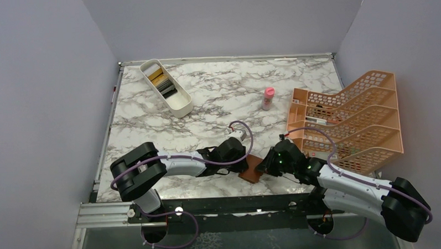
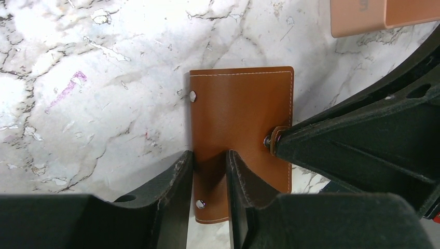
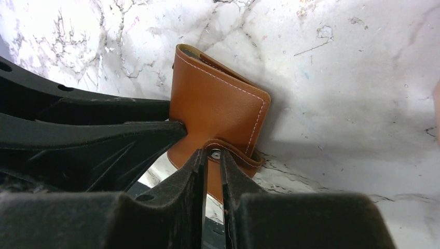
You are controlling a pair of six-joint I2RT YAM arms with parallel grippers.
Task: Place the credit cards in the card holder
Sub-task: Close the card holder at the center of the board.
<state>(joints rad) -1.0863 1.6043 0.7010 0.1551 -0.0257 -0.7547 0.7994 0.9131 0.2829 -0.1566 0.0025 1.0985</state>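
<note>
The card holder (image 1: 252,169) is a brown folded wallet lying near the table's front edge, between both grippers. My right gripper (image 3: 211,154) is shut on the card holder's (image 3: 218,109) strap with the metal snap, lifting that edge a little. My left gripper (image 2: 209,155) stands open over the near left part of the card holder (image 2: 238,114): one fingertip at its left edge, the other over the leather. The credit cards (image 1: 160,79), yellow-gold and dark, sit far off in the white tray (image 1: 180,106) at the back left.
An orange lattice rack (image 1: 356,120) stands at the right, close behind my right arm. A small pink-capped bottle (image 1: 268,98) stands mid-table. The table's front edge runs just below the card holder.
</note>
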